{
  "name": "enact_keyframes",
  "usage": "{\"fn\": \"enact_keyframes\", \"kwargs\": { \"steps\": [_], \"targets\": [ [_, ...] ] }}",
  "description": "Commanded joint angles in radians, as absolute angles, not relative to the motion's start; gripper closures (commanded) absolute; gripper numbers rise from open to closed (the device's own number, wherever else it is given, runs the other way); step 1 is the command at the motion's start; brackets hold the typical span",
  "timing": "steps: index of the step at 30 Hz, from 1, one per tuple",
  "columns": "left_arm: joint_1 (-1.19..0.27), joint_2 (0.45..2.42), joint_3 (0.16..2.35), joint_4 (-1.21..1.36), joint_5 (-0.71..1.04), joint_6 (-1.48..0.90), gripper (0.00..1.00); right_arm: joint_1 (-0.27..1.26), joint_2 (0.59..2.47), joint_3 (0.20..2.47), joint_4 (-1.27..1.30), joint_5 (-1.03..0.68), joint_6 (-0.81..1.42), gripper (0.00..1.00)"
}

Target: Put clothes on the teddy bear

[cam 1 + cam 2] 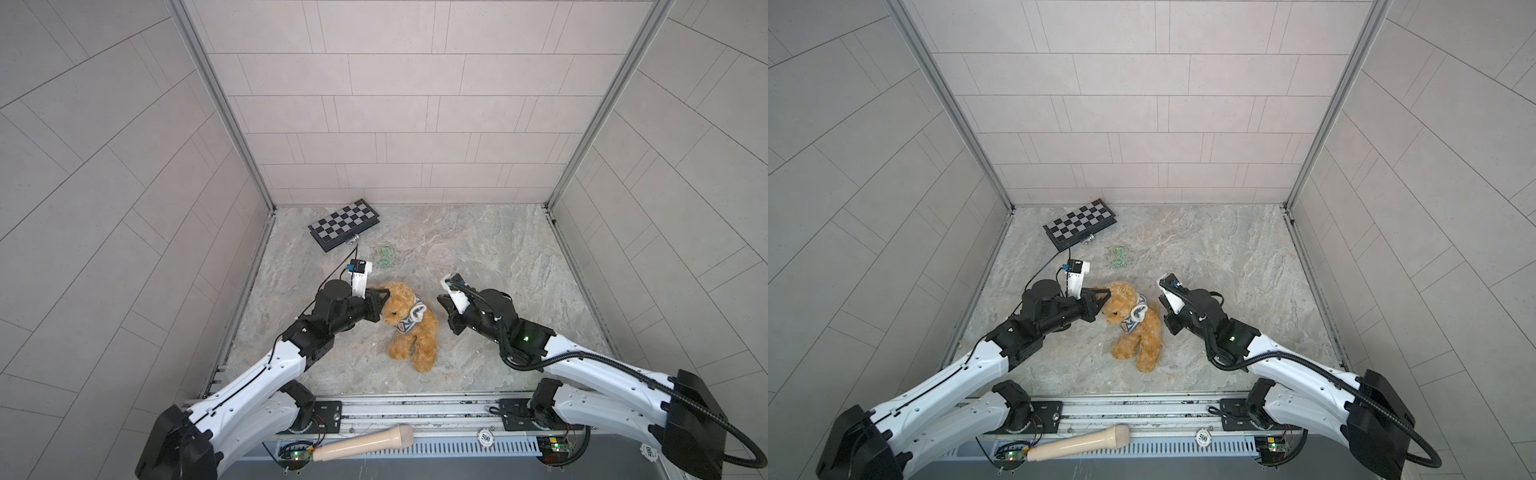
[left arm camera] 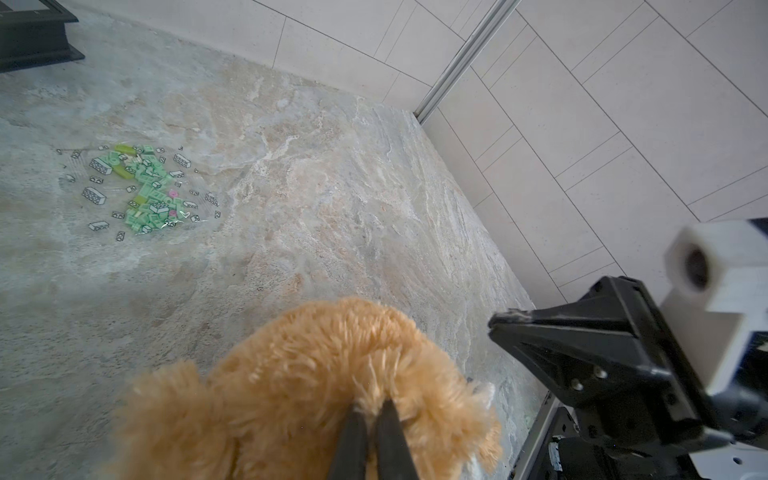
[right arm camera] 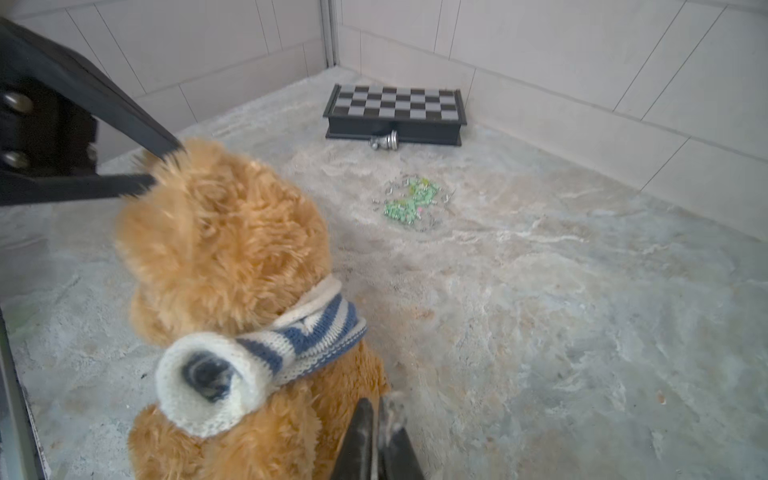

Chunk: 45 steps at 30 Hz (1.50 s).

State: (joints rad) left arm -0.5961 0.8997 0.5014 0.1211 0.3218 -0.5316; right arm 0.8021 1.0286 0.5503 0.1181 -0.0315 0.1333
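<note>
Nearest the lens, a pale wooden handle [image 1: 361, 444] lay across the front rail, near a poker chip [image 1: 485, 436]. Beyond them, on the marbled table [image 1: 498, 257], the teddy bear [image 1: 411, 332] sat in the front half between the two arms. Its head was toward the left arm and its legs toward the front edge. A blue-and-white striped knitted sweater [image 3: 307, 332] was bunched round its neck, one sleeve [image 3: 203, 374] sticking out open-ended, and the body below was bare fur. The left gripper [image 2: 376, 409] was clamped on the fur at the top of the bear's head, by an ear. The right gripper [image 1: 439, 298] hung just beside the bear's shoulder, apart from it in both top views, its jaws pressed together and empty. Farther back lay a bag of green bricks [image 1: 384, 255], a chessboard [image 1: 344, 224] and a fallen chess piece [image 3: 384, 141] against the board's side.
</note>
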Motion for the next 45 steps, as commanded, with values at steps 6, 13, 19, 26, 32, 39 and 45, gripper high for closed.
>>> {"fn": "enact_keyframes", "kwargs": {
  "steps": [6,13,19,26,32,39,45],
  "targets": [
    [-0.547,0.861,0.498,0.030,0.327,-0.568,1.00,0.805,1.050,0.513,0.275,-0.284,0.192,0.94],
    [-0.418,0.839,0.475,0.018,0.330,-0.618,1.00,0.842,0.919,0.327,0.442,-0.256,0.286,0.93],
    [-0.390,0.850,0.477,0.075,0.365,-0.672,1.00,0.900,1.075,0.442,0.462,-0.296,0.325,0.90],
    [-0.389,0.842,0.474,0.084,0.347,-0.693,1.00,0.963,1.327,0.535,0.615,-0.327,0.424,0.87],
    [-0.390,0.844,0.473,0.074,0.342,-0.688,1.00,0.963,1.435,0.604,0.558,-0.339,0.420,0.99],
    [-0.390,0.845,0.460,0.090,0.345,-0.696,1.00,0.957,1.409,0.572,0.520,-0.221,0.425,0.92],
    [-0.390,0.836,0.461,0.087,0.350,-0.694,1.00,0.920,1.402,0.562,0.485,-0.186,0.444,0.83]
  ]
}}
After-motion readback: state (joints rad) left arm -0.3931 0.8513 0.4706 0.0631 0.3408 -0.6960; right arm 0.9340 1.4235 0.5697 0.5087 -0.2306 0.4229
